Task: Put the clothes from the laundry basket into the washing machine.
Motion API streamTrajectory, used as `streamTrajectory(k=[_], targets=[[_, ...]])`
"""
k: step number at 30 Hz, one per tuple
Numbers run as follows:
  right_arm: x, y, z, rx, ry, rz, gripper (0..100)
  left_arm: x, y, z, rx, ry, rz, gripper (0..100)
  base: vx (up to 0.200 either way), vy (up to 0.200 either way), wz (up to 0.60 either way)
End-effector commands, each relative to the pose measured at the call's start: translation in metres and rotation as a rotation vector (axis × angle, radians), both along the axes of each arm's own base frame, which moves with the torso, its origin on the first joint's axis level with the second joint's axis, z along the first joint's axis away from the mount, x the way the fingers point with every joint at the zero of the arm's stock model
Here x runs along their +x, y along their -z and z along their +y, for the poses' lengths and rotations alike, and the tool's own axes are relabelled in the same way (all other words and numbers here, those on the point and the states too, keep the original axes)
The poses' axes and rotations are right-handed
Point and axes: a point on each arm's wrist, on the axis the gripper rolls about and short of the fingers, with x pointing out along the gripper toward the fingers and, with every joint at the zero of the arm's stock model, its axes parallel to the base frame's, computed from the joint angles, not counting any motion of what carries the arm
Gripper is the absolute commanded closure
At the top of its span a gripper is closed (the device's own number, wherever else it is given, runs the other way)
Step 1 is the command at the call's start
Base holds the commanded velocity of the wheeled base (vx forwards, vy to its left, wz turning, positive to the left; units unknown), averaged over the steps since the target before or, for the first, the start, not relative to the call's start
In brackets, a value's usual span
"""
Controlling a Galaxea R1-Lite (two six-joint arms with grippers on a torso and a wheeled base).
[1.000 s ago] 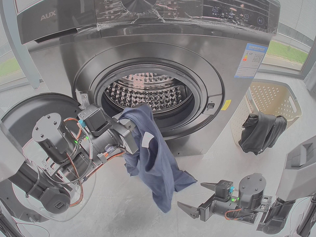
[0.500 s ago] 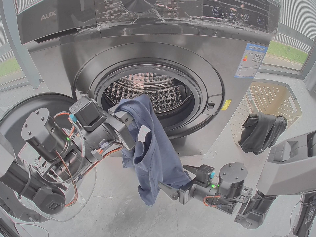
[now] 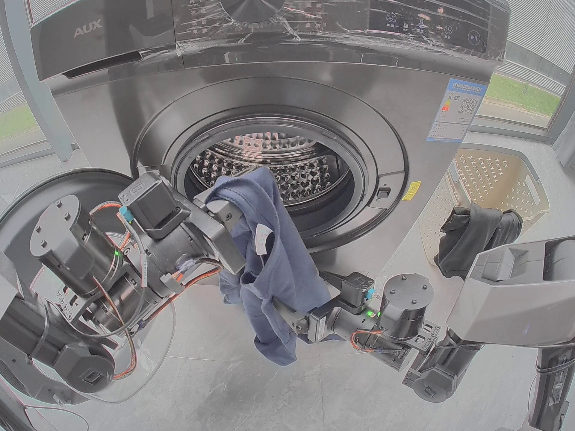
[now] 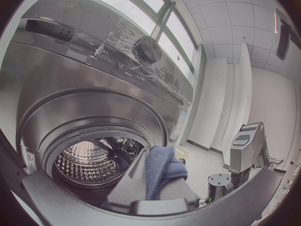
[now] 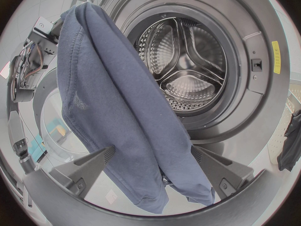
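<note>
Advanced since the earlier frame, right end effector (image 5: 150,150) now straddles the hanging blue shirt (image 3: 281,264), spread wide, gripping nothing. Left end effector (image 3: 230,209), clamped on the shirt's top, sits just before the washing machine (image 3: 335,91) door rim, drum open beyond. Black garment (image 3: 473,240) drapes the laundry basket (image 3: 533,178) edge, well to its right.

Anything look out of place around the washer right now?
A black garment hangs over the rim of the laundry basket, half outside. The blue shirt, clamped in the left gripper, dangles outside the drum; the right gripper, open, straddles its lower part.
</note>
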Motion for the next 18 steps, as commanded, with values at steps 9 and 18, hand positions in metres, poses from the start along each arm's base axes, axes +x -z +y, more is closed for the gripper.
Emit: streamTrajectory(k=[9,18], targets=[[0.03,0.007,0.016,0.04,0.023,-0.043,0,-0.002,0.0,0.0,0.001,0.007,-0.002,100,0.0,0.0,0.0],[0.049,0.026,0.025,0.039,0.026,-0.054,0,-0.007,-0.005,-0.001,-0.014,0.02,-0.012,100,0.0,0.0,0.0]])
